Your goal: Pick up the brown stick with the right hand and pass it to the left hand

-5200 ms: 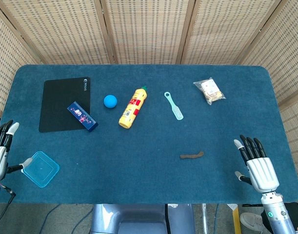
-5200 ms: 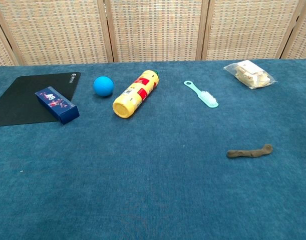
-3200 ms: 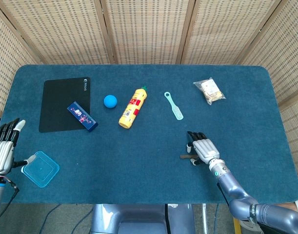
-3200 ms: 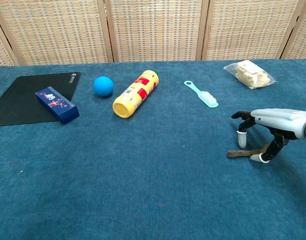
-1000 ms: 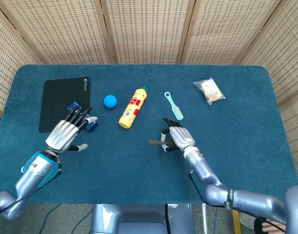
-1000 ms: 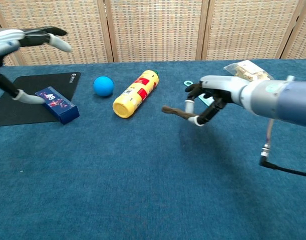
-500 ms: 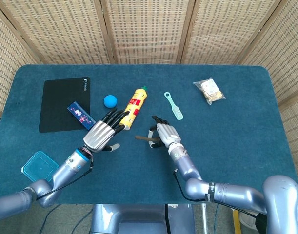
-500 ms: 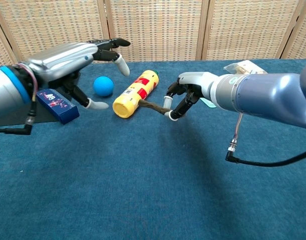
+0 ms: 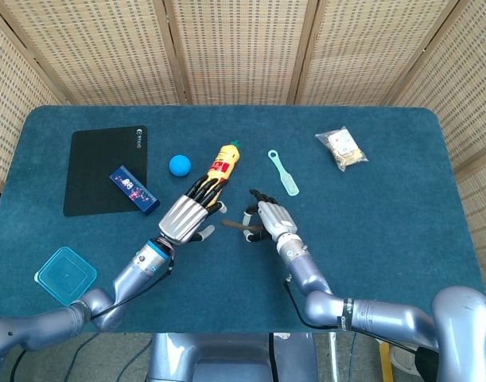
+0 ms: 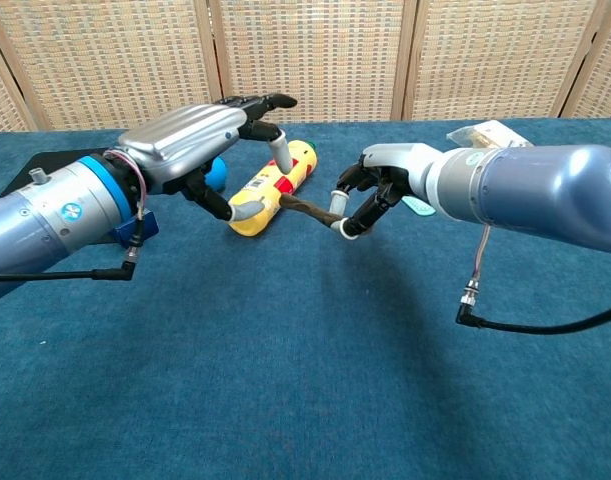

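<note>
The brown stick (image 10: 307, 210) is off the table, pinched at its right end by my right hand (image 10: 377, 188); the head view shows it as a thin dark sliver (image 9: 235, 227). My right hand (image 9: 270, 218) hovers over the middle of the blue table. My left hand (image 10: 210, 135) is just left of the stick with its fingers spread and nothing in it. The stick's free left end points into the gap between that hand's thumb (image 10: 247, 209) and its fingers (image 10: 278, 148). From above, my left hand (image 9: 190, 213) sits close beside the right one.
A yellow bottle (image 9: 220, 164) lies right behind my left hand. Further left are a blue ball (image 9: 179, 165), a small blue box (image 9: 134, 189) and a black mat (image 9: 99, 163). A teal brush (image 9: 283, 172), a snack bag (image 9: 342, 148) and a blue container (image 9: 64, 275) lie around.
My left hand has moved right, up to the stick's free end. My right hand, still holding the stick, has hardly shifted.
</note>
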Robot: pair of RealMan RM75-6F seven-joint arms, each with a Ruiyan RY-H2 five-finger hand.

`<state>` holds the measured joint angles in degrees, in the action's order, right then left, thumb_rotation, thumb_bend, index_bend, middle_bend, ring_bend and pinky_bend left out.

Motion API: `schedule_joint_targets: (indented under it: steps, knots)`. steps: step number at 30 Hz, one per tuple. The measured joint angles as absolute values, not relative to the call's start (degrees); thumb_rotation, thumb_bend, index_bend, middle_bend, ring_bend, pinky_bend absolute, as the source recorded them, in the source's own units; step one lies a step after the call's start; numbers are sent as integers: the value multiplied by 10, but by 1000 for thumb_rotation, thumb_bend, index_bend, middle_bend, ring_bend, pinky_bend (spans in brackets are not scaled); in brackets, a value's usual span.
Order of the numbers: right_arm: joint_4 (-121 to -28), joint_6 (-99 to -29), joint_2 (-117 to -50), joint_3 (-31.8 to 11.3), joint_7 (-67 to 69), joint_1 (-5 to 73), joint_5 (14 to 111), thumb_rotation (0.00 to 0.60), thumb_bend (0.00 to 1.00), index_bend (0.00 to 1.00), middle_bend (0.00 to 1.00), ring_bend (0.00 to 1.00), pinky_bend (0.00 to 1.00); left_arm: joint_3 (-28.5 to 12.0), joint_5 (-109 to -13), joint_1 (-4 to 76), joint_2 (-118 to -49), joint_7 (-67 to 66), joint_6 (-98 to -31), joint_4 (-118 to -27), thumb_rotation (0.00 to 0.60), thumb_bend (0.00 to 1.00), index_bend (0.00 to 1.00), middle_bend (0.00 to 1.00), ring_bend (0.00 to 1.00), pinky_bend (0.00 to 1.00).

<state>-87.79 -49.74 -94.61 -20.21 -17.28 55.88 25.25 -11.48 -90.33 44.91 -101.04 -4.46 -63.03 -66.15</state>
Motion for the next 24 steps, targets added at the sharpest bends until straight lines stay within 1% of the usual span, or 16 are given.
schedule_joint_targets:
  steps: [3, 12, 22, 24]
  knots:
    - [-878, -497, -945, -201, -168, 558, 254, 600, 646, 772, 93, 0, 0, -114, -902, 454, -1020, -45, -633, -655, 600, 347, 431, 0, 0, 0]
    - [-882, -495, -938, -198, -159, 557, 258, 600, 646, 772, 93, 0, 0, -111, -887, 465, -1039, -57, -628, -648, 600, 342, 428, 0, 0, 0]
    - [-887, -495, -931, -196, -147, 553, 262, 600, 647, 772, 94, 0, 0, -116, -867, 474, -1055, -78, -623, -646, 600, 342, 437, 0, 0, 0]
    - [-887, -494, -930, -196, -145, 552, 262, 600, 647, 772, 94, 0, 0, -117, -863, 475, -1057, -84, -620, -647, 600, 356, 441, 0, 0, 0]
